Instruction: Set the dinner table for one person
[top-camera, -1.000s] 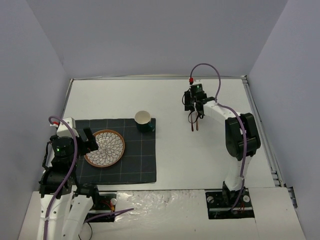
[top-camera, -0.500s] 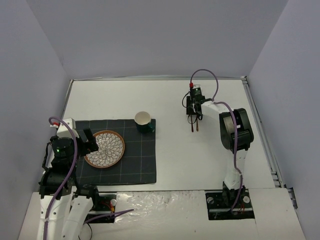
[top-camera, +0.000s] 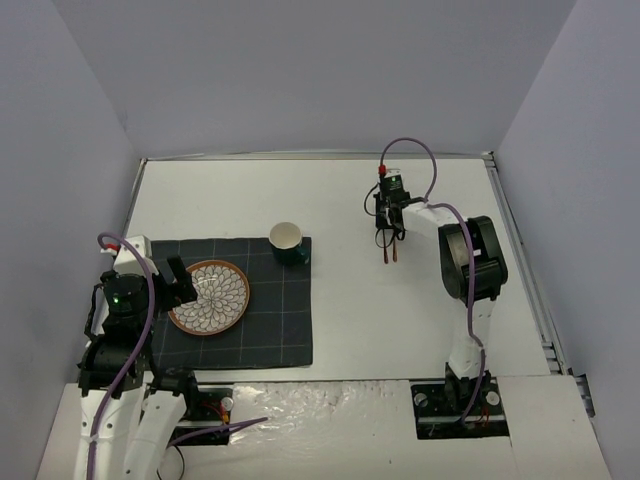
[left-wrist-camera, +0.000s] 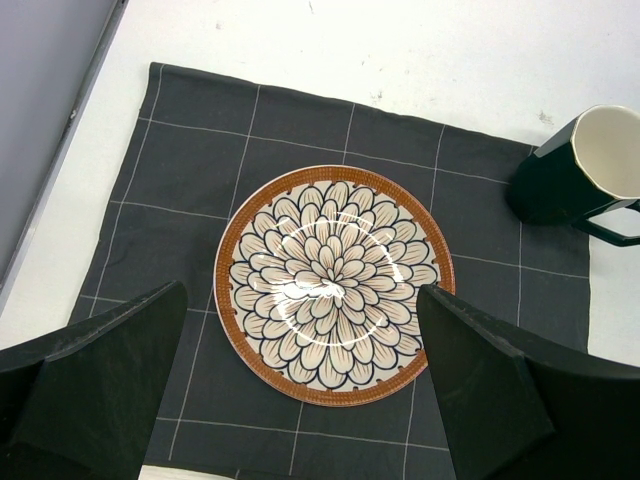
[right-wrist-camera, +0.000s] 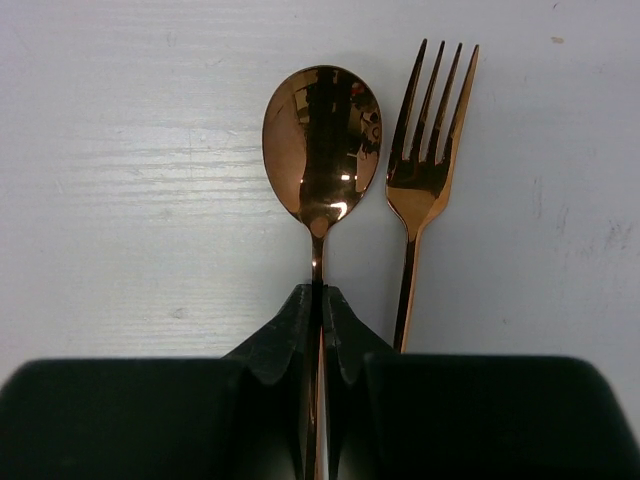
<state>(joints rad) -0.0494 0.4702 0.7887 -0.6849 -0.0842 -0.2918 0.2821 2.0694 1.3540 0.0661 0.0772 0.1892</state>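
A: Status?
B: On the dinner table (top-camera: 330, 200), placemat (top-camera: 270, 330) carries plate (top-camera: 209, 296) and mug (top-camera: 288, 242). Our right gripper (right-wrist-camera: 320, 310) pinches the spoon (right-wrist-camera: 321, 140) handle, fork (right-wrist-camera: 425, 170) just beside; left gripper (left-wrist-camera: 300, 300) gapes wide above the plate.
A: Next we lift spoon alone, toward placemat.

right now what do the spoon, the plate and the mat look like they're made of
The spoon: likely polished metal, copper-coloured; it mirrors its surroundings. The plate: probably glazed ceramic; glossy highlights over painted petals. The mat: seemingly cloth, matt dark grey; soft uneven edges.
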